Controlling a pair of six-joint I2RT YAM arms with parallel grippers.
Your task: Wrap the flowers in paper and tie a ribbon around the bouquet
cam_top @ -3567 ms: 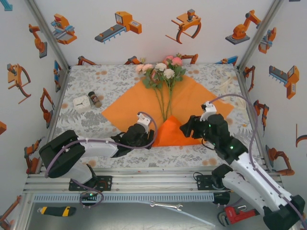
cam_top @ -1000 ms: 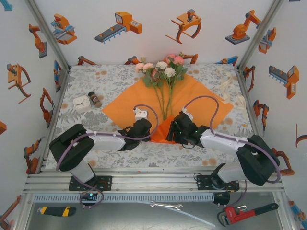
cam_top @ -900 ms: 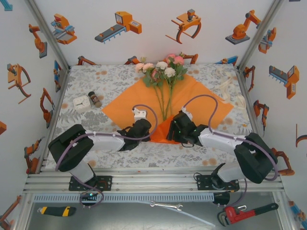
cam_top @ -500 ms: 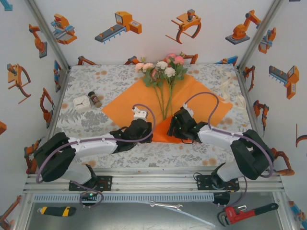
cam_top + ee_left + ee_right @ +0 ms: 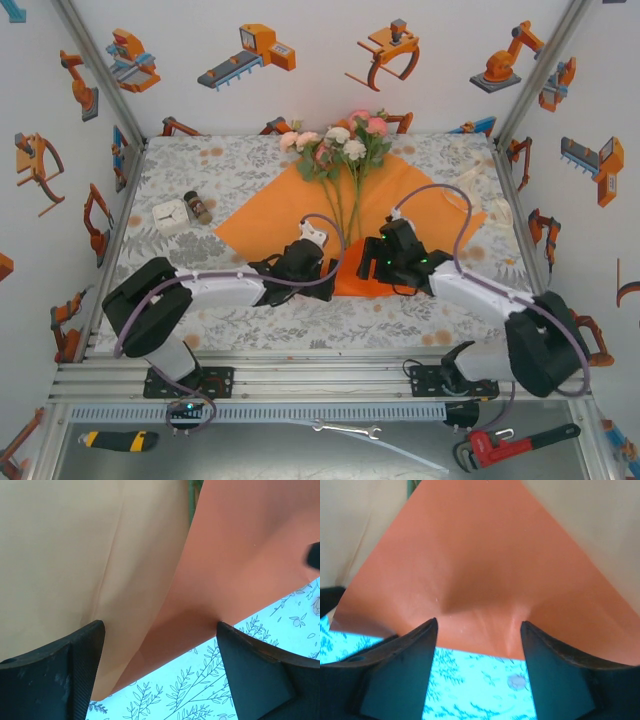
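flowers [image 5: 340,150]: lie along the middle of the paper, blooms at the far corner, stems pointing toward the arms
paper [image 5: 262,228]: spread as a diamond on the tabletop [image 5: 200,170], near corner folded back toward the stems
ribbon [image 5: 498,208]: lies by the tabletop's right edge, apart from the paper
left hand [image 5: 157,670]: wide open, low at the fold's left side, gripping nothing
right hand [image 5: 477,665]: wide open, facing the fold from the right, holding nothing
white box [image 5: 170,215] and brown bottle [image 5: 197,206]: side by side, left of the paper
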